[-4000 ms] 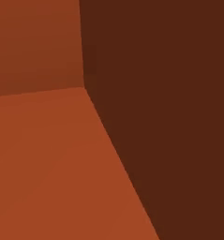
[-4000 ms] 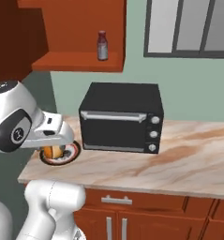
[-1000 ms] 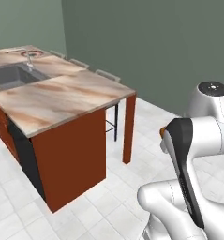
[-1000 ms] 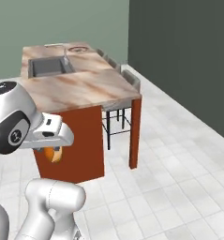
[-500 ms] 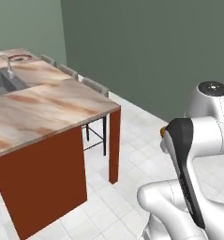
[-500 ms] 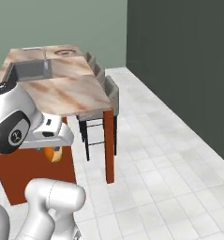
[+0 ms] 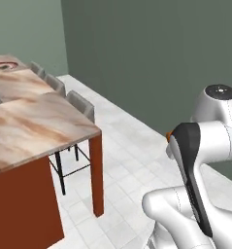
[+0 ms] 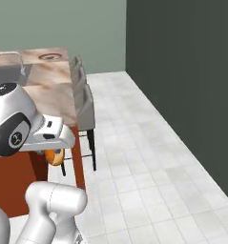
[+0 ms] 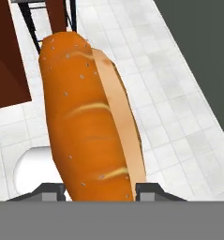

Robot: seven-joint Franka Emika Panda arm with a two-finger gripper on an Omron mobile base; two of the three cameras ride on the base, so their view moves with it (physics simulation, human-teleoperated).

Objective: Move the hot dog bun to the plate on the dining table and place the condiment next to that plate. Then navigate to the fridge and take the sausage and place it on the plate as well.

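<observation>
Golden-orange hot dog bun (image 9: 92,126) is being gripped by the hand (image 9: 100,190) above tiled floor (image 9: 169,112); marbled worktop (image 7: 35,126), grey stools (image 8: 84,107) nearby.

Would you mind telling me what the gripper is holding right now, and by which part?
The gripper holds the hot dog bun, clamped at one end; the rest sticks out beyond the fingertips.

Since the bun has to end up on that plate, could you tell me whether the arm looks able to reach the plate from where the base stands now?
Probably not yet. The plate sits at the far end of the dining table, while the gripper, shut on the hot dog bun, hangs close to the robot's body, short of the table's near corner.
</observation>
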